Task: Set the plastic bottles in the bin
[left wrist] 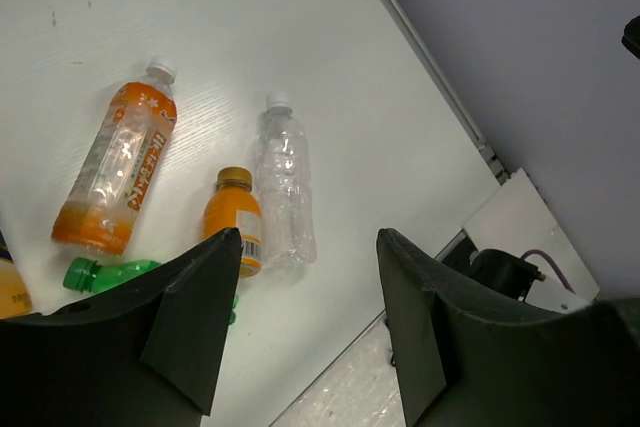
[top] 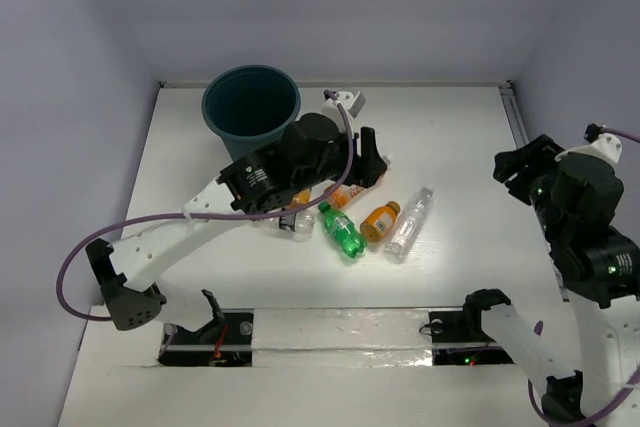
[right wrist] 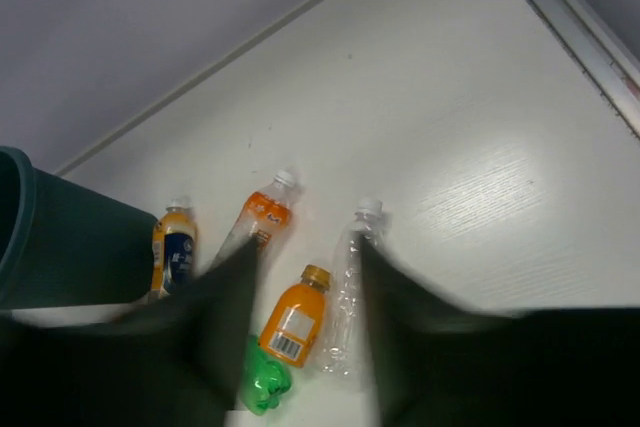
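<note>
The dark teal bin stands at the back left; its wall shows in the right wrist view. Several bottles lie in the middle: a green one, a small orange one, a clear one, and a dark-labelled one. An orange white-capped one is partly hidden under my left arm. My left gripper hovers above them, open and empty. My right gripper is raised at the far right, open and empty, its fingers blurred.
The left arm stretches diagonally from the near left across to beside the bin. A raised rail runs along the table's right edge. A white bracket on my left wrist shows to the bin's right. Grey walls close in the table at the back and sides.
</note>
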Controlling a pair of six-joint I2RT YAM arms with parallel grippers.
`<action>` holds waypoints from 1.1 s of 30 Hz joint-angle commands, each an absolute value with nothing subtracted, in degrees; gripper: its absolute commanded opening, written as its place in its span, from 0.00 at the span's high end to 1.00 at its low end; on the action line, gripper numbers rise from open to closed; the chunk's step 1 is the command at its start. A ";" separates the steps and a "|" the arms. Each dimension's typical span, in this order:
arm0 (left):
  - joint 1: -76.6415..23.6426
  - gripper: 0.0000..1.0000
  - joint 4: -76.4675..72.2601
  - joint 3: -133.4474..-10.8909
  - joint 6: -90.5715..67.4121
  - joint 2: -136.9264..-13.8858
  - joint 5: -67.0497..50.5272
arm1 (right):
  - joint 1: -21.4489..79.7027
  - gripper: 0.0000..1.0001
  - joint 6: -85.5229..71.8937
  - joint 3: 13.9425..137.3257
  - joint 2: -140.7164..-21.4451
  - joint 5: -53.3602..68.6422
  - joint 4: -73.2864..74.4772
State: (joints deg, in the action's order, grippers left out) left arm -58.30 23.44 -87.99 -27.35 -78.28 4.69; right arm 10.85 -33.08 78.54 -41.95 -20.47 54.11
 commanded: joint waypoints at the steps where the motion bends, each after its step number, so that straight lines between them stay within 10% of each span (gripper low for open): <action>1: -58.27 0.47 21.27 -86.84 -24.53 -78.84 5.89 | 10.46 0.72 -34.54 76.30 -40.52 -18.11 54.23; 3: -58.27 0.52 20.83 -86.57 -22.60 -80.23 5.71 | 10.46 0.99 -35.77 74.63 -39.73 -15.22 54.23; 9: -56.43 1.00 22.85 -89.38 -17.41 -88.40 6.33 | 10.46 1.00 -37.53 68.65 -35.16 -12.83 53.35; 15: -53.01 1.00 21.62 -91.75 -13.98 -97.53 2.21 | 10.46 1.00 -39.11 63.30 -31.92 -11.52 54.67; 17: -50.37 0.95 22.41 -93.60 -12.75 -100.02 0.27 | 10.46 1.00 -39.46 61.09 -30.94 -10.46 54.23; 21: -47.72 0.46 22.24 -95.62 -10.90 -105.63 -3.86 | 10.46 1.00 -40.69 57.05 -29.54 -8.18 54.23; 23: -46.93 0.37 22.06 -97.11 -9.59 -107.39 -3.96 | 10.46 0.98 -40.96 54.60 -28.13 -7.48 53.35; 33: -46.41 0.22 25.84 -108.62 -4.75 -121.80 -3.08 | 10.46 0.26 -39.55 48.43 -29.26 -1.50 50.36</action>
